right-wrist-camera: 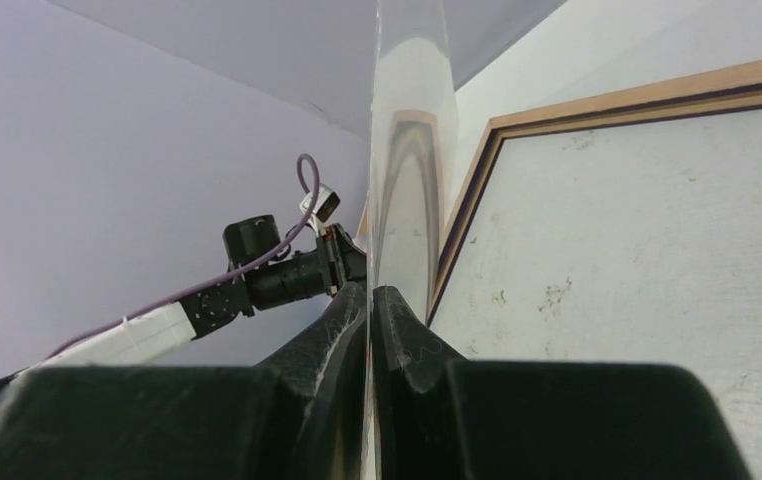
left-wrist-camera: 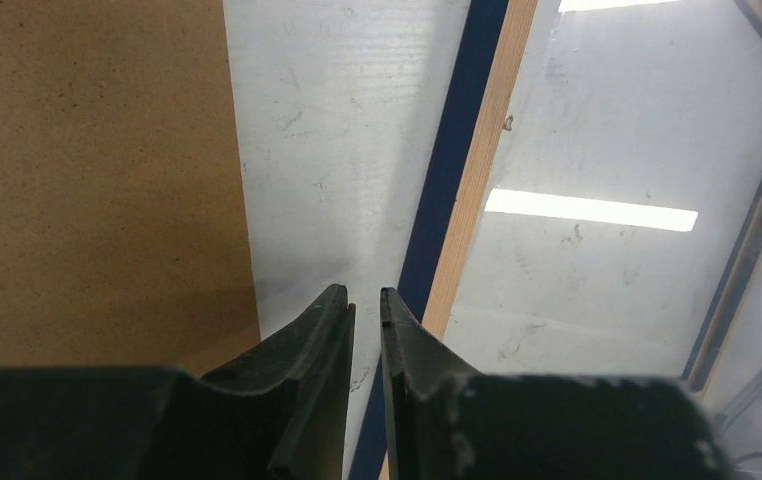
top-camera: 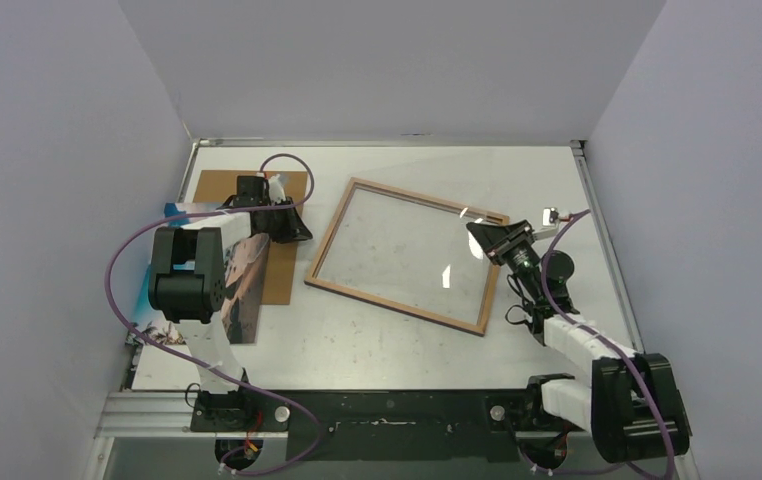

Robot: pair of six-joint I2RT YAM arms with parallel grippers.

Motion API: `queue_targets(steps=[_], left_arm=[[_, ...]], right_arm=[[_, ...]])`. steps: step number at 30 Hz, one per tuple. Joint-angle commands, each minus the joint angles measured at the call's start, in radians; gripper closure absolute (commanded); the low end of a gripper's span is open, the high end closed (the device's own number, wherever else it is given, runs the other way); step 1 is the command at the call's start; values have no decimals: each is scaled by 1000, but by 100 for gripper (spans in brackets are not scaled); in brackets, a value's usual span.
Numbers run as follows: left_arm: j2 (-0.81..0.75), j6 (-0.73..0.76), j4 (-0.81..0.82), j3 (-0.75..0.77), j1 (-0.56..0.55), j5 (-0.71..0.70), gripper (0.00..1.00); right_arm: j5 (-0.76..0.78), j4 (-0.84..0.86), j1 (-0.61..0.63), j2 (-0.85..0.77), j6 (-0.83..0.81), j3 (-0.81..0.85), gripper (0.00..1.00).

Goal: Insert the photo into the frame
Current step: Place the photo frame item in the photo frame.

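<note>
The frame (top-camera: 329, 238) lies at the table's middle with its wood-brown back up; its navy edge shows in the left wrist view (left-wrist-camera: 447, 170). My right gripper (top-camera: 479, 235) is shut on the right edge of the clear pane (top-camera: 412, 250), seen edge-on between the jaws in the right wrist view (right-wrist-camera: 407, 150), where the gripper (right-wrist-camera: 369, 290) stands beside the frame's rail (right-wrist-camera: 607, 105). My left gripper (top-camera: 302, 235) hovers just left of the frame, empty, its jaws (left-wrist-camera: 362, 293) a narrow gap apart. The photo (top-camera: 245, 290) lies at the left, largely hidden under my left arm.
A plain brown backing board (top-camera: 287, 185) lies left of the frame, overlapping the photo; it also shows in the left wrist view (left-wrist-camera: 87, 170). Grey walls close in the table on three sides. The arm bases sit at the near edge.
</note>
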Motion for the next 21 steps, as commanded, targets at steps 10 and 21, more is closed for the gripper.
queue_targets(steps=[10,21], left_arm=[[2,-2,23,10,-4,29,85],[22,0,13,19,-21,33,87]], right_arm=[[124,409,9,277,254,-120,95],[159,415,7,343,333,-160,95]])
